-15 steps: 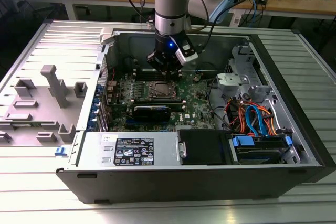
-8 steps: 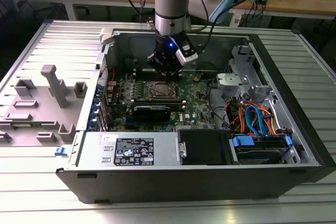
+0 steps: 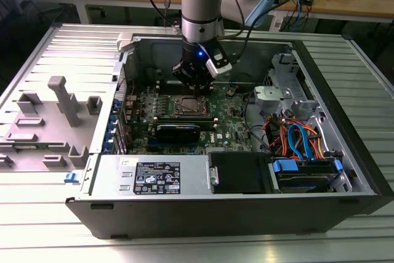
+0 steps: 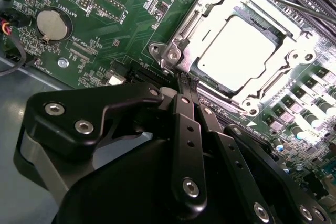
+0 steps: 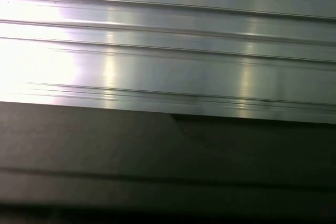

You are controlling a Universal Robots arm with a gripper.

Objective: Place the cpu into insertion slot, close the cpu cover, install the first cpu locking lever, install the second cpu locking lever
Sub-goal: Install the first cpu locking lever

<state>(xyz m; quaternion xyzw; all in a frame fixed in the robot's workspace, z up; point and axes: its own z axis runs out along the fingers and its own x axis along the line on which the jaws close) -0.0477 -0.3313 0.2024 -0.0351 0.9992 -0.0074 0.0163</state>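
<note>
The cpu sits under the cpu cover; gripper jaws together at its edge.

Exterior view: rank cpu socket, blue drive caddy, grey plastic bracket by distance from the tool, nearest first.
1. cpu socket: directly under the tool.
2. blue drive caddy: toward the exterior view's right, near the case front.
3. grey plastic bracket: far on the exterior view's left, outside the case.

Exterior view overlooks the computer case; second wrist view hugs the motherboard.
</note>
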